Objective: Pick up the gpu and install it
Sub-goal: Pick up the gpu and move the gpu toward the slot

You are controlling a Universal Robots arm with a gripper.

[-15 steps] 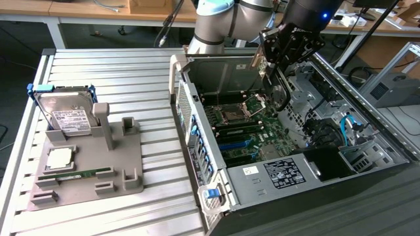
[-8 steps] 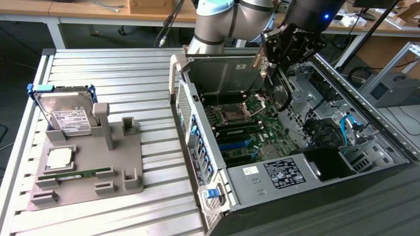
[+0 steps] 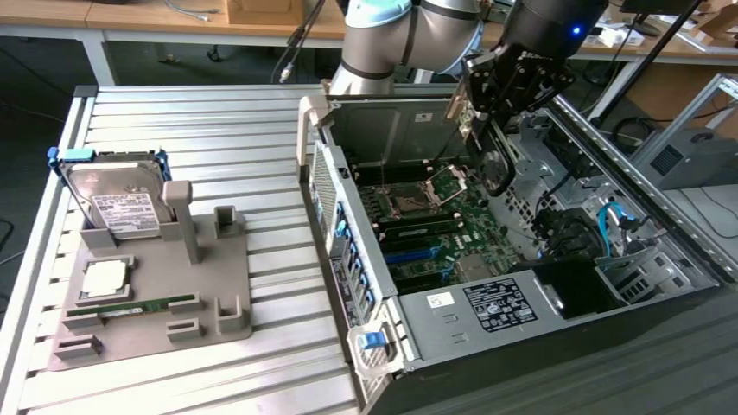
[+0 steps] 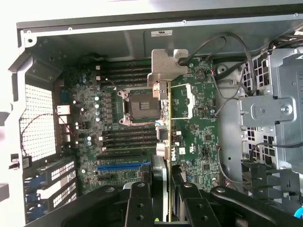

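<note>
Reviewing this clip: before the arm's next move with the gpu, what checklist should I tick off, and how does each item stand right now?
1. gpu gripped by the end effector: ok, the card is clamped edge-on.
2. gpu over the open case: ok, it hangs above the motherboard, not seated.
3. Blue slot free: ok, nothing is plugged into it.
4. Card edge lined up with a slot: cannot tell.
5. Black cable clear of the gpu: cannot tell, it ends close beside the card.
</note>
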